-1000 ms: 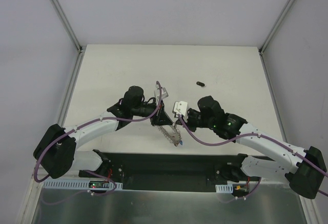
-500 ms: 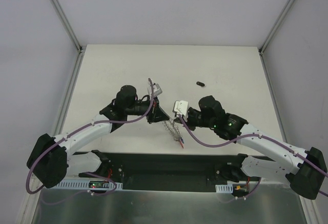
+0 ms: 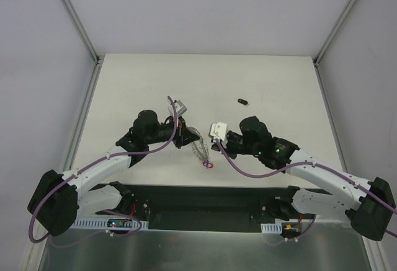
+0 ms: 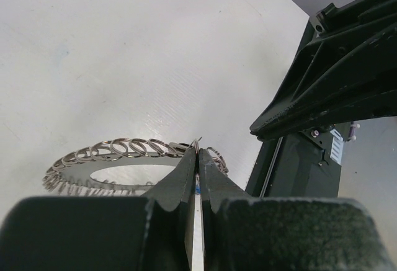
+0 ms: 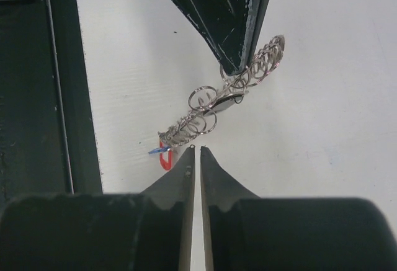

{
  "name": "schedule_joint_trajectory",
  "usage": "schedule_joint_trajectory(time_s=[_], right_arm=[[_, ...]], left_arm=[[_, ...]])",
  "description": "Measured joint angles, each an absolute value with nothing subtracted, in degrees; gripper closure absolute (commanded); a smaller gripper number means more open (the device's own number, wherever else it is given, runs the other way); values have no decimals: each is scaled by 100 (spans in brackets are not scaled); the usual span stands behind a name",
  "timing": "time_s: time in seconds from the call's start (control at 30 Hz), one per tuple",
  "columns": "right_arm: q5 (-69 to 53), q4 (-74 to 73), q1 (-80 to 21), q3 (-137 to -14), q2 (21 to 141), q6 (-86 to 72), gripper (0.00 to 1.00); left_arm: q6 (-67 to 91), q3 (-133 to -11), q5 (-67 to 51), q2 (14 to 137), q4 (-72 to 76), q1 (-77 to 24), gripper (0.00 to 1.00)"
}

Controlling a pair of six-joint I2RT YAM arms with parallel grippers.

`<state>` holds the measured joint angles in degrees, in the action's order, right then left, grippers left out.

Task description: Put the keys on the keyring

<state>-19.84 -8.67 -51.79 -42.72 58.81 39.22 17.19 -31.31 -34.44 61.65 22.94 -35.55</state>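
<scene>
The keyring (image 3: pixel 200 151) is a grey ring rimmed with wiry silver loops, hanging tilted just above the table. My left gripper (image 3: pixel 187 140) is shut on its rim; in the left wrist view the jaws (image 4: pixel 197 153) pinch the edge and the keyring (image 4: pixel 105 159) stretches left. My right gripper (image 5: pixel 196 149) is shut with nothing between its fingers, its tips just short of the keyring (image 5: pixel 208 113) near the red tag (image 5: pixel 164 157) and blue tag (image 5: pixel 159 151). One small black key (image 3: pixel 242 102) lies on the table beyond the right gripper (image 3: pixel 216 150).
The white table (image 3: pixel 136 79) is bounded by grey walls and metal corner posts. A black base strip (image 3: pixel 205 199) runs along the near edge under both arms. Purple cables loop along each arm.
My left arm has drawn back to the left, pulling the keyring with it. The right arm has stayed in place, its jaws parting by a hair.
</scene>
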Motion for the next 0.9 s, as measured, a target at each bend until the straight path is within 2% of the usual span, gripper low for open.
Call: schedule_joint_trajectory(time_s=[0.03, 0.2, 0.9], right_arm=[[-1966, -794, -5179, -4250, 5878, 3898, 77], [-1933, -447, -5072, -4084, 5865, 3684, 67], [-2327, 438, -4700, -3728, 5732, 3142, 67]], left_arm=[[1726, -3124, -3446, 6165, 2340, -3555, 100], [1726, -3122, -3601, 6184, 2536, -3555, 100], [1717, -3138, -4303, 6554, 2724, -3645, 100]])
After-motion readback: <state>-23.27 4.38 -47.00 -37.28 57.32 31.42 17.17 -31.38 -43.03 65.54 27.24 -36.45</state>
